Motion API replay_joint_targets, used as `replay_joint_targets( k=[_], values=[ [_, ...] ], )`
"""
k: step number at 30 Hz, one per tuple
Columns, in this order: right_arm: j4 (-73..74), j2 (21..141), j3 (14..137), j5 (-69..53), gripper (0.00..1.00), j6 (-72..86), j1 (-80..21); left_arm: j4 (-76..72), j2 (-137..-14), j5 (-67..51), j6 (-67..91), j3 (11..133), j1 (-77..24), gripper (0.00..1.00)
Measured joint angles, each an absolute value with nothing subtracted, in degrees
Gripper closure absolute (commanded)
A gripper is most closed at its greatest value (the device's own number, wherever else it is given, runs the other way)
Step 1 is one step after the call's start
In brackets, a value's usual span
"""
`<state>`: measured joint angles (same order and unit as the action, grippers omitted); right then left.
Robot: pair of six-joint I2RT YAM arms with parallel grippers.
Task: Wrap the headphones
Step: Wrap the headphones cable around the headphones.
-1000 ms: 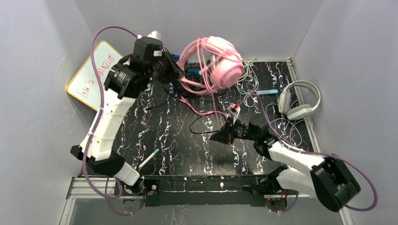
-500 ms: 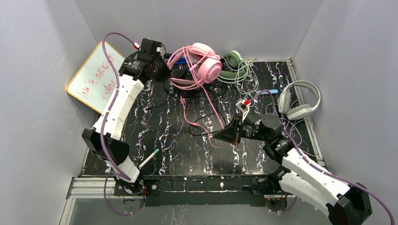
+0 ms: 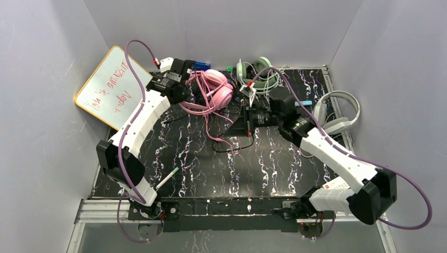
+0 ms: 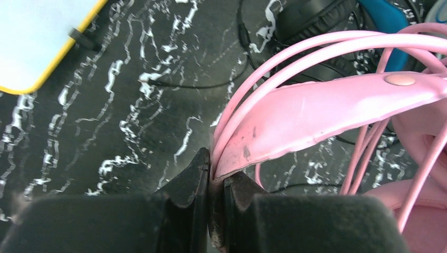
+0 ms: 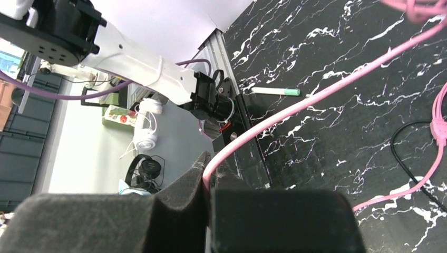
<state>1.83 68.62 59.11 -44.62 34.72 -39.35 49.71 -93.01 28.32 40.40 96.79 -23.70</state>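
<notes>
The pink headphones [image 3: 213, 90] hang in the air over the back of the black marbled table [image 3: 200, 163], with pink cord looped over the headband [image 4: 327, 108]. My left gripper [image 3: 188, 93] [image 4: 213, 169] is shut on the end of that headband. My right gripper [image 3: 234, 128] [image 5: 209, 166] is shut on the loose pink cord [image 5: 316, 95], just right of the cups. The cord [image 3: 207, 122] trails down over the table. A black-and-blue headset [image 4: 316, 16] lies behind the pink one. White-grey headphones [image 3: 337, 113] lie at the right edge.
Green headphones [image 3: 259, 70] with a tangled pale cord lie at the back. A whiteboard [image 3: 109, 87] leans at the left wall. A green-tipped marker [image 3: 167, 179] [image 5: 275, 91] lies near the front left. A black cord [image 5: 408, 161] loops mid-table.
The left arm has lowered the pink headphones from high up but still holds them above the back of the table. The right gripper has swung back toward them and closed on the pink cord.
</notes>
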Motion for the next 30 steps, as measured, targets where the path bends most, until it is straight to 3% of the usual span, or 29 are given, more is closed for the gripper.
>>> replay_joint_targets(
  k=[6, 11, 30],
  values=[
    [11.4, 76.2, 71.7, -45.2, 0.96, 31.1, -39.7, 48.9, -92.9, 37.2, 36.8, 94.5, -29.6, 1.00],
    [18.5, 81.9, 79.1, -45.2, 0.92, 28.2, -39.9, 46.2, -92.9, 38.0, 34.2, 90.1, -33.5, 1.00],
    [36.0, 88.6, 87.9, -36.4, 0.87, 20.8, -39.4, 36.6, -84.2, 34.7, 16.5, 73.4, -41.0, 1.00]
  ],
)
